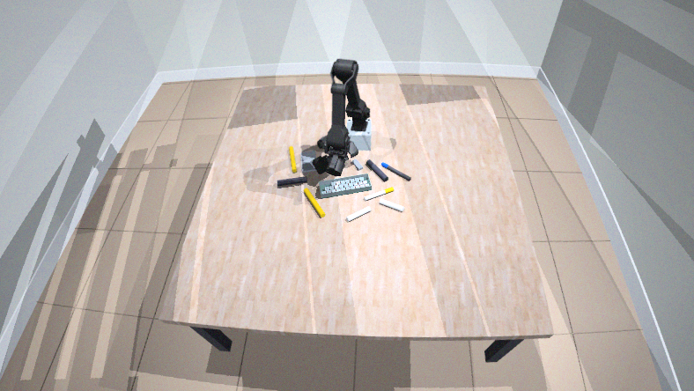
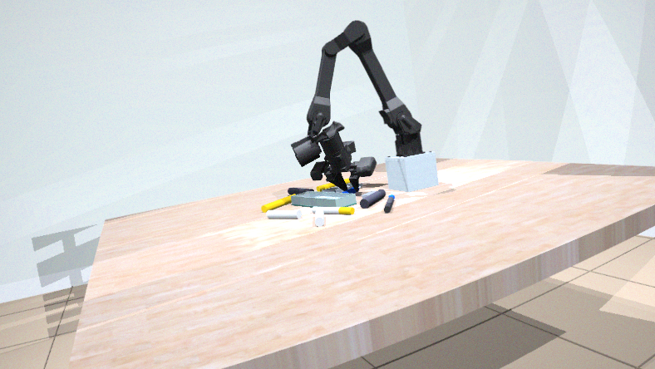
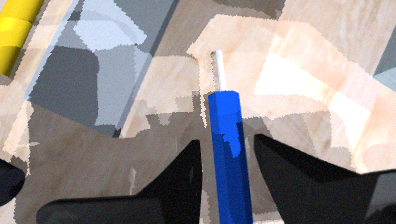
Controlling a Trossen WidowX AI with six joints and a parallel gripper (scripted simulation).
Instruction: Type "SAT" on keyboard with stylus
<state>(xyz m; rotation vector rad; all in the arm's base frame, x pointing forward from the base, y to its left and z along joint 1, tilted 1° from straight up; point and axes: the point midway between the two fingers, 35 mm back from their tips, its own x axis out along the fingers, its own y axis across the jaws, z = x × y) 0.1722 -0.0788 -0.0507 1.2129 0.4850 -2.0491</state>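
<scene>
The stylus (image 3: 228,112), a blue barrel with a thin pale tip, lies on the desk behind the keyboard. In the top view the arm hides it. My gripper (image 2: 350,188) (image 3: 226,144) is open and low over the desk, with one black finger on each side of the blue barrel. In the wrist view a gap shows between the barrel and each fingertip, and the pale tip points away from the fingers. The keyboard (image 1: 344,186) (image 2: 322,199), teal with white keys, lies in front of the gripper. The letters are too small to read.
A grey-blue pad (image 1: 307,163) (image 3: 115,65) and a yellow stick (image 1: 292,160) (image 3: 14,32) lie left of the gripper. A black stick (image 1: 291,181), another yellow stick (image 1: 314,202), white sticks, dark pens and a small grey block (image 1: 357,165) surround the keyboard.
</scene>
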